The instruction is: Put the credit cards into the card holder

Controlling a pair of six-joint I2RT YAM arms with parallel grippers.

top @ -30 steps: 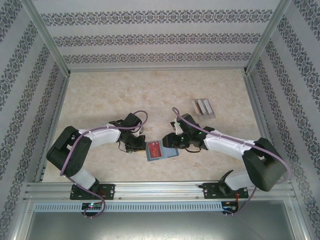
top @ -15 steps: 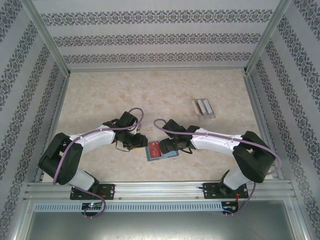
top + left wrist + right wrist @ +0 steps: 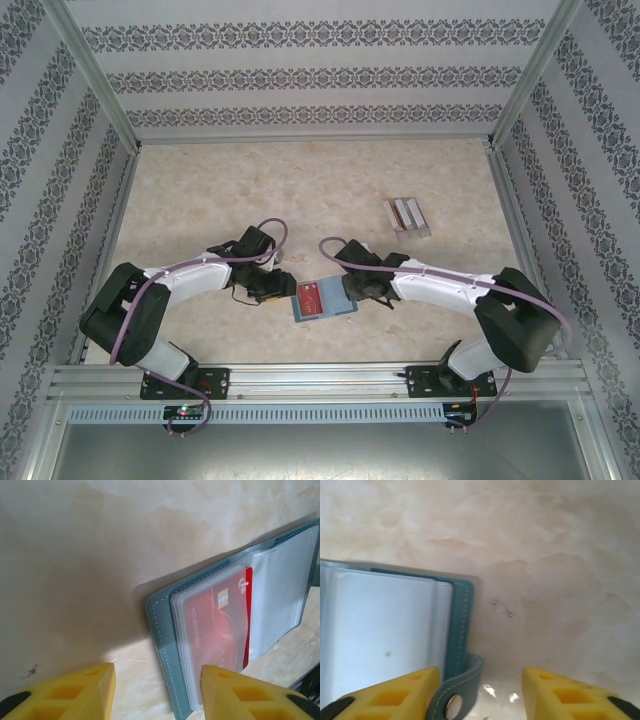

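- Holder [image 3: 337, 304] lies open on table [image 3: 200, 190], red card [image 3: 309, 298] in left half.
- Left gripper [image 3: 283, 290] at its left edge, right gripper [image 3: 353, 290] at its right.
- Striped piece [image 3: 406, 215] lies well apart.

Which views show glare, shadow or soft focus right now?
Left wrist: the clear sleeve of the card holder washes out white, the red card reads slightly soft, and heavy shadow covers the table at left. Right wrist: the sleeve is nearly blown out, with small specular spots beside the snap. Top external: even light, sharp.
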